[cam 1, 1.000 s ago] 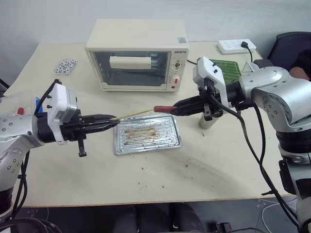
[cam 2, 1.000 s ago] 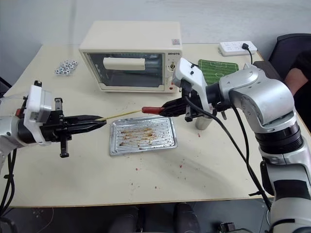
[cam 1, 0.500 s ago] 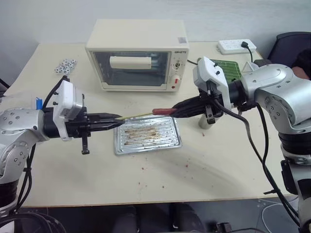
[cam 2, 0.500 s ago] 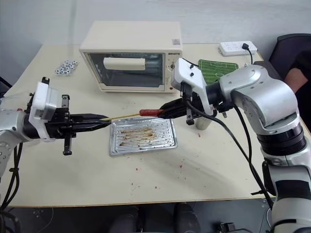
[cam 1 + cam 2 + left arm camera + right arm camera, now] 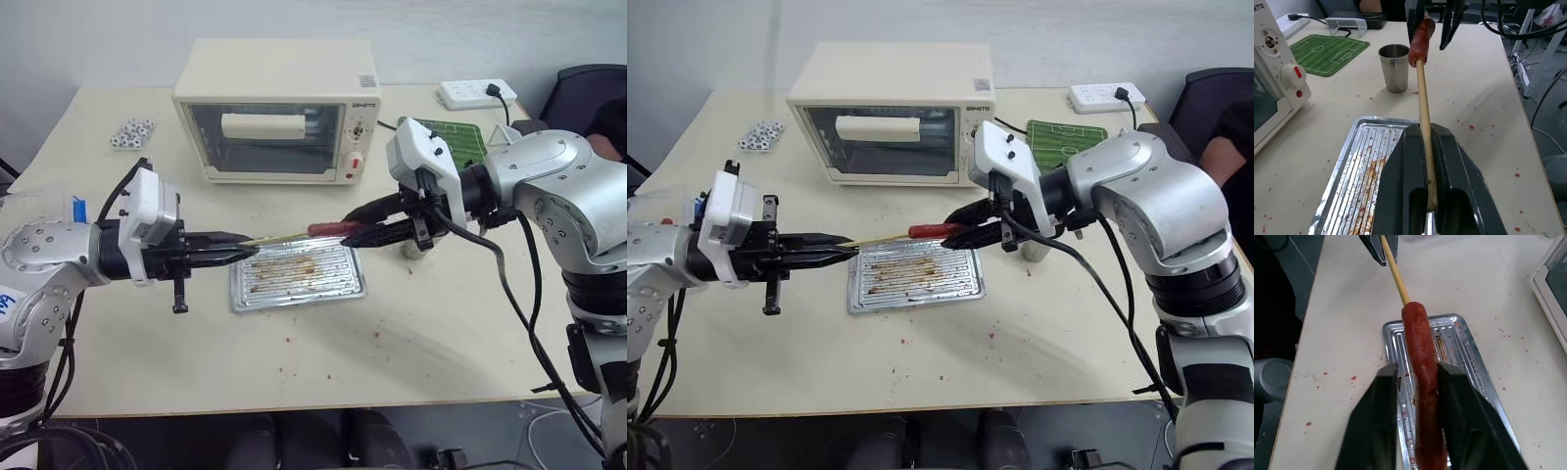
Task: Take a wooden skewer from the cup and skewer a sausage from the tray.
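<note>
Right end effector (image 5: pixel 364 227) opened around the sausage (image 5: pixel 331 228).
The sausage is now carried on the wooden skewer (image 5: pixel 279 236), pinched by the left end effector (image 5: pixel 247 249) above the tray (image 5: pixel 345 282); skewering appears done.

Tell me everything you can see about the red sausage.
The sausage is slim, smooth, straight and dark red. It hangs in the air above the tray, roughly level. The wooden skewer enters one end; the left gripper clamps that stick. The other end lies between the fingers of the right gripper, which stand apart beside it in the right wrist view; whether they touch it is unclear.
</note>
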Action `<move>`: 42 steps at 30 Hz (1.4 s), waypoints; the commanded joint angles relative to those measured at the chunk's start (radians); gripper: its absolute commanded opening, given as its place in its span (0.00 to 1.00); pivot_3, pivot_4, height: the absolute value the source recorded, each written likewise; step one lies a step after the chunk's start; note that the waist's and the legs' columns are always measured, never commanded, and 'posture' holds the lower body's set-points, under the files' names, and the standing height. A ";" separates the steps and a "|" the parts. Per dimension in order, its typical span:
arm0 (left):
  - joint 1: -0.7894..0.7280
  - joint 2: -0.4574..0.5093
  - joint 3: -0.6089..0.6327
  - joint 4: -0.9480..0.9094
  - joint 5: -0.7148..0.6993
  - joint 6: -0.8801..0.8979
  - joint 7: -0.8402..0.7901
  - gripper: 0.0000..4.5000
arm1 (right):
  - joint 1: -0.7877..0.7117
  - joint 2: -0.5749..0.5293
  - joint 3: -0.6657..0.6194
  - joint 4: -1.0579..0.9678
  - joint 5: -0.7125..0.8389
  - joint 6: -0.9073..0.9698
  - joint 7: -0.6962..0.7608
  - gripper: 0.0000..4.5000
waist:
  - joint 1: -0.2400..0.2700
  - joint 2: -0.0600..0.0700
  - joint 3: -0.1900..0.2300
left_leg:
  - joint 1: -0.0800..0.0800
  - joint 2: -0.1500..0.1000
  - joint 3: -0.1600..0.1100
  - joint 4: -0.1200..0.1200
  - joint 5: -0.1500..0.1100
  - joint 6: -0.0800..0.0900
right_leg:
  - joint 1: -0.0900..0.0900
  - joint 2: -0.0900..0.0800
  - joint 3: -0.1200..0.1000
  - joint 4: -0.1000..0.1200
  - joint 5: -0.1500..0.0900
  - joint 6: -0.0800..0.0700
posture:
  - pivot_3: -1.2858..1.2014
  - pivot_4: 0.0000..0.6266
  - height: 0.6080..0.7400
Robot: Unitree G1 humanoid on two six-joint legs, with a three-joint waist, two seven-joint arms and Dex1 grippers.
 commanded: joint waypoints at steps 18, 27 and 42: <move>0.428 -0.250 0.547 -0.312 0.056 0.105 0.641 0.00 | -0.114 0.068 -0.271 0.124 0.146 0.171 -0.236 1.00 | -0.001 0.000 0.000 | 0.000 0.001 -0.001 0.000 0.000 0.000 | 0.000 -0.004 0.004 0.000 0.000 0.000 | 0.52 0.24 1.00; 0.512 -0.386 0.751 -0.220 0.228 0.104 0.962 0.00 | -0.091 0.106 -0.312 0.086 0.265 0.207 -0.269 1.00 | 0.001 -0.002 -0.001 | 0.000 0.001 -0.001 0.000 0.000 0.001 | 0.001 -0.004 0.003 -0.001 0.000 0.000 | 0.52 0.24 1.00; 0.315 -0.181 0.611 0.323 0.354 -0.052 0.855 0.24 | -0.073 0.126 -0.318 0.068 0.353 0.215 -0.334 1.00 | -0.005 -0.006 -0.004 | 0.000 0.000 -0.001 -0.003 0.000 0.001 | 0.000 -0.006 0.000 -0.002 0.000 0.000 | 0.52 0.24 1.00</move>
